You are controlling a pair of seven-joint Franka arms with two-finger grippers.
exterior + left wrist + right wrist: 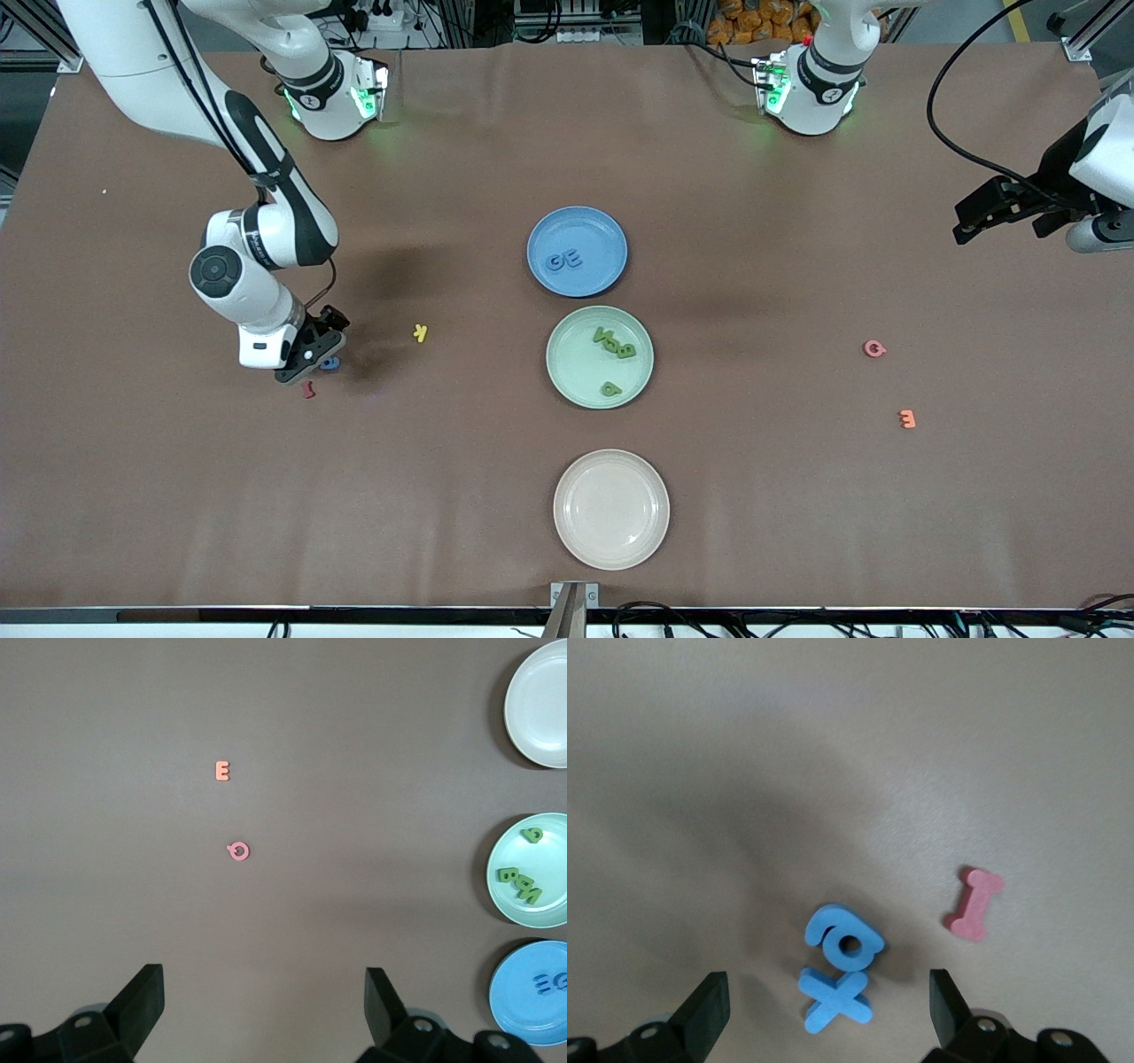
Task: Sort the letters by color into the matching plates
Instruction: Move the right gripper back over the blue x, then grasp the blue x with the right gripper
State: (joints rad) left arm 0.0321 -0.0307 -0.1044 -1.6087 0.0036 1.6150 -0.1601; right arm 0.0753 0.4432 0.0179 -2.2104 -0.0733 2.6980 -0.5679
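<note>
My right gripper (306,359) is open, low over two blue letters, an X (835,1001) and an a-shaped one (844,940) that touch each other; the X lies between its fingers (709,1005). A dark red I-shaped letter (975,904) lies just beside them, nearer the front camera (308,388). The blue plate (577,221) holds two blue letters (563,260). The green plate (576,372) holds several green letters (614,342). The cream-pink plate (611,508) is bare. My left gripper (974,221) is open and empty, raised at the left arm's end of the table.
A yellow letter (421,333) lies between the right gripper and the green plate. A pink letter (874,348) and an orange E (906,418) lie toward the left arm's end, also in the left wrist view, the pink one (238,850) and the E (222,771).
</note>
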